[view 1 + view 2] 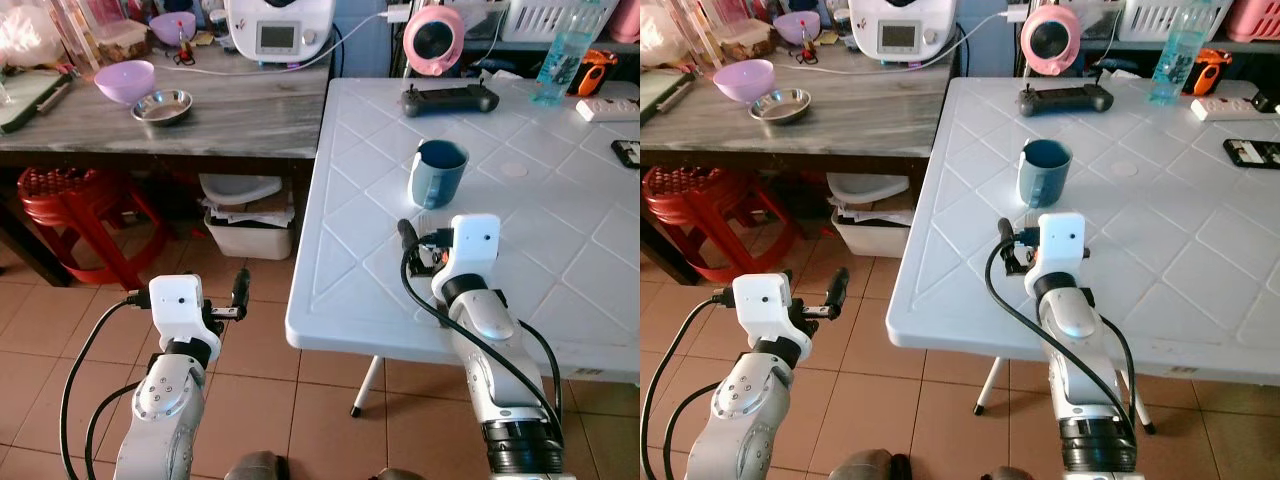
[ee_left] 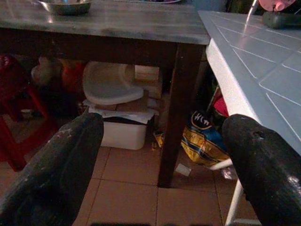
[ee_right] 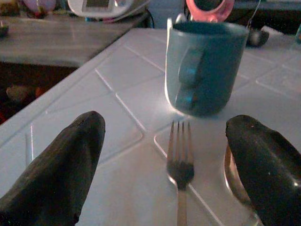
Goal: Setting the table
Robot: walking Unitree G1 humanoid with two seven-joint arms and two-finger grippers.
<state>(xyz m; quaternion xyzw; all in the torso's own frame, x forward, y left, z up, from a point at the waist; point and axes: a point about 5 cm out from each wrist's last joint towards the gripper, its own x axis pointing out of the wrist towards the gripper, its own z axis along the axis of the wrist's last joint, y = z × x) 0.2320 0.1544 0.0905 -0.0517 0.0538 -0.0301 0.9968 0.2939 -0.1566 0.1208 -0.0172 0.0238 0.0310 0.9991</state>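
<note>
On the white surface, your right tool gapes wide and empty around the fork just before the blue mug; reach too far and you topple it.

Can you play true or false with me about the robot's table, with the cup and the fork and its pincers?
1. The blue mug stands upright on the white table. True.
2. The fork lies on the table with its prongs toward the mug. True.
3. The right pincer is squeezing the fork. False: its fingers are spread wide apart and the fork lies between them on the table.
4. The left pincer is over the white table. False: it is out over the tiled floor, beside the table's edge, and it holds nothing.
5. The purple bowl sits on the white table. False: it is on the grey wooden table next to a small metal bowl.
</note>
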